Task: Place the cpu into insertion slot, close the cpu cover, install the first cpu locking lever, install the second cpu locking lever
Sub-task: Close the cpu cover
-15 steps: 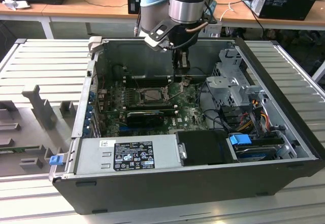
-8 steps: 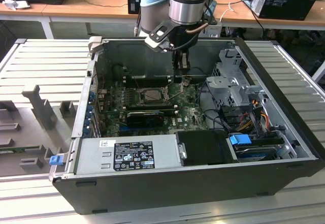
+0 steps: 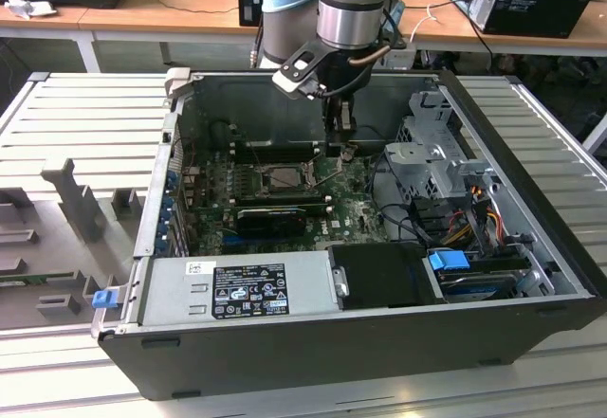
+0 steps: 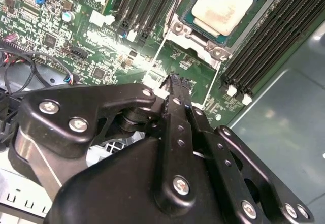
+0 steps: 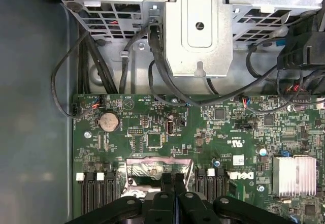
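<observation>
The cpu (image 4: 222, 5), a pale silver-beige square, lies in the insertion slot (image 3: 283, 179) on the green motherboard. The cpu cover (image 4: 219, 52), a grey metal frame, stands open, raised off it. The frame's thin side edges run toward my fingertips. My gripper (image 4: 175, 80) is shut with its two black fingers pressed together and nothing visible between them. It hovers just off the socket's edge, beside the open cover's free end. In the first wrist view the gripper (image 5: 172, 177) sits over the socket's shiny metal (image 5: 147, 167). In the exterior view the gripper (image 3: 343, 148) hangs to the right of the slot.
The open computer case (image 3: 285, 342) walls in the board. Black memory slots (image 4: 264, 41) flank the socket. A metal drive cage (image 5: 200, 26) and loose black cables (image 5: 167, 89) lie beyond the board. A heat sink (image 5: 297, 176) stands near one corner.
</observation>
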You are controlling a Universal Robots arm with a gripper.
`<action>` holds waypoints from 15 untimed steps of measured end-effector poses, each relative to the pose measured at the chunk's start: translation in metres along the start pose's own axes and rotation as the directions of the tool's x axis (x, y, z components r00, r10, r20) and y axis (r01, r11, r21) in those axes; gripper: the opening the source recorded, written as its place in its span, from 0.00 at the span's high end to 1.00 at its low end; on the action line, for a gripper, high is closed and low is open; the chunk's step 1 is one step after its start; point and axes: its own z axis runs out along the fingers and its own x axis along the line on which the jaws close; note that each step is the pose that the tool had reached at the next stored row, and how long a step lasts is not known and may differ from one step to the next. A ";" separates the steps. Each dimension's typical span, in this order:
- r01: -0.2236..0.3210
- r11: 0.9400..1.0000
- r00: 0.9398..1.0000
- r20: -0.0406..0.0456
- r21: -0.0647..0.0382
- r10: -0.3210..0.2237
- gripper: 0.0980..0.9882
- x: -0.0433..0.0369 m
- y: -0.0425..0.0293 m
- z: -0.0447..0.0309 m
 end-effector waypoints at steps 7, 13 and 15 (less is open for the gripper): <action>0.000 1.000 1.000 0.000 0.000 0.000 0.99 0.0002 0.0075 0.0010; 0.009 1.000 1.000 0.000 0.001 -0.009 0.99 0.0008 0.0316 0.0054; 0.010 1.000 1.000 0.000 0.005 -0.010 0.99 0.0014 0.0397 0.0111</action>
